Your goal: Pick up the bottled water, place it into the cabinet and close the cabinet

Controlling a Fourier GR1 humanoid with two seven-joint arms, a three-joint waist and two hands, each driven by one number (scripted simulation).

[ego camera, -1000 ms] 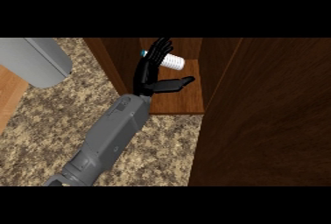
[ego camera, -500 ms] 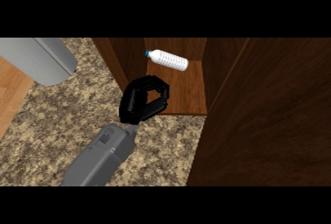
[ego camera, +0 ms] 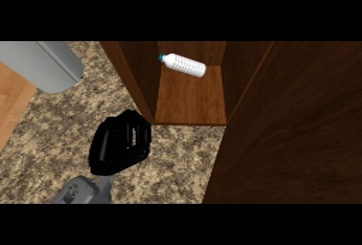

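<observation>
A: Speckled surface point(ego camera: 56, 143), open cabinet point(ego camera: 189, 103) at 12 o'clock — bottled water point(ego camera: 184, 64) location?

B: Lying inside, at the rear. One hand point(ego camera: 120, 143) at 7 o'clock, fingers curled, holding nothing. Which hand — cannot tell. Remaining: close cabinet.

- One bottled water point(ego camera: 185, 65), lying on its side.
- One wooden cabinet point(ego camera: 189, 98), door open.
- One black hand point(ego camera: 120, 143).
- One grey appliance point(ego camera: 39, 62).
- One speckled counter point(ego camera: 50, 143).

One black hand point(ego camera: 120, 143) shows at lower left on its grey forearm point(ego camera: 83, 190), fingers curled, holding nothing.
</observation>
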